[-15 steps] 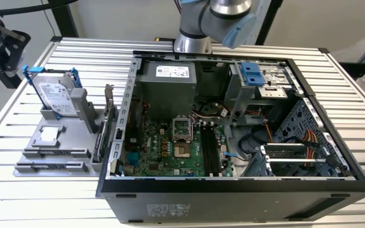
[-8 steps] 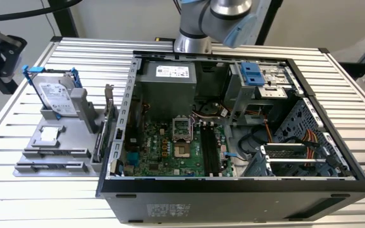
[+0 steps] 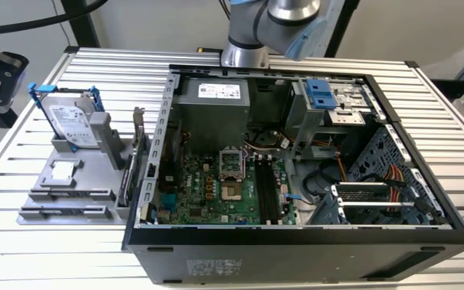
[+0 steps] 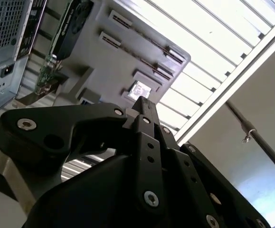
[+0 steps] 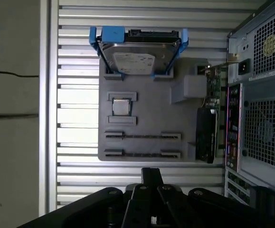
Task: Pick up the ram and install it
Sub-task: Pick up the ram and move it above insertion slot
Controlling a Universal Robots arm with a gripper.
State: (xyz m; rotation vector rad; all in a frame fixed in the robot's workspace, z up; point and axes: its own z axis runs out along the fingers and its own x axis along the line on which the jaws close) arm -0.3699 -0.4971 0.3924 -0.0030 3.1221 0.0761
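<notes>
Holding the gripper (image 5: 151,172) pressed together and empty near the grey holder (image 5: 146,114), on the exterior view's left of the case (image 5: 265,118), presumably readying for the ram.

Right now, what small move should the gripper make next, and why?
Probably a short move toward the tray, to bring the gripper over the nearer ram. In the first wrist view the ram stands on edge in a tray slot, the gripper is short of the tray's edge, and its jaws look shut on nothing.
</notes>
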